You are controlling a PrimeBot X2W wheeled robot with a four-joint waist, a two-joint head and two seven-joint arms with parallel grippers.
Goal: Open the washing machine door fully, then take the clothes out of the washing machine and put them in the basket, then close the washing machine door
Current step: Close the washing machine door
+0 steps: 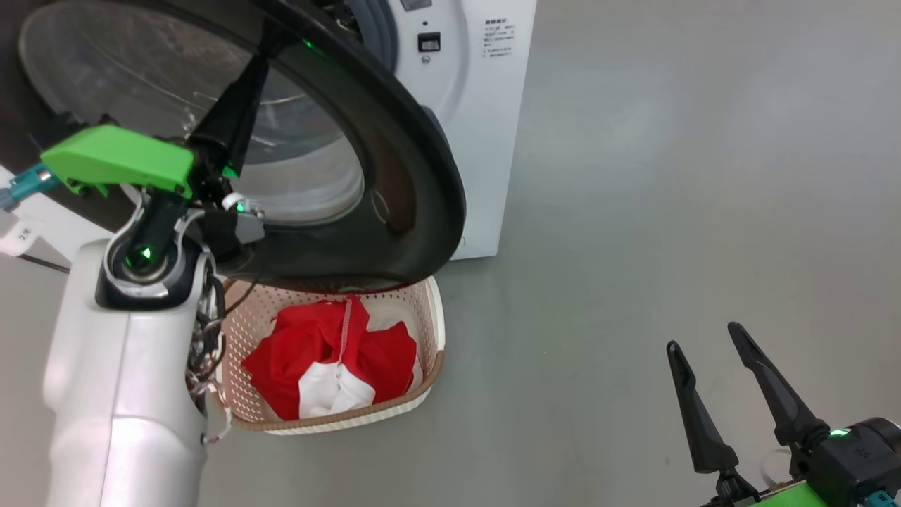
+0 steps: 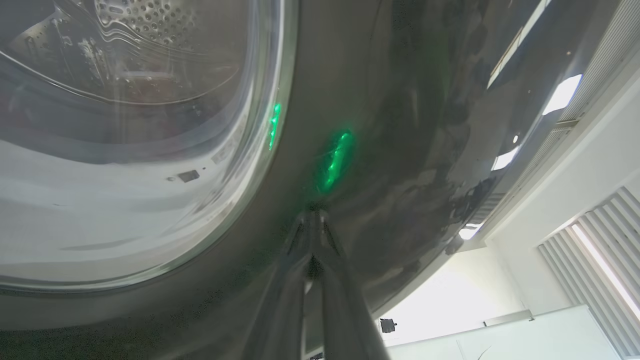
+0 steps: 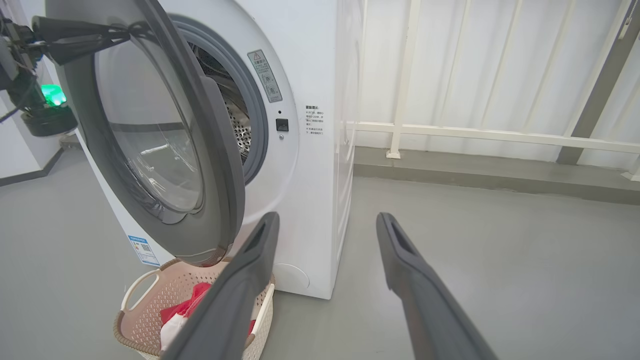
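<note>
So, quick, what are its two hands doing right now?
Left hand: closed, holding nothing, tips against the black washer door.
Right hand: open, empty.

The left forearm [image 1: 120,394] stood pale and upright, wrist bent above it; the left gripper [image 2: 312,217] reached ahead, fingers pressed together; the right gripper [image 1: 704,336] pointed forward, fingers spread wide, holding nothing.

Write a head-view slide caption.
Shut left gripper against the half-open washing machine door; clothes in the basket below; right gripper open.
</note>
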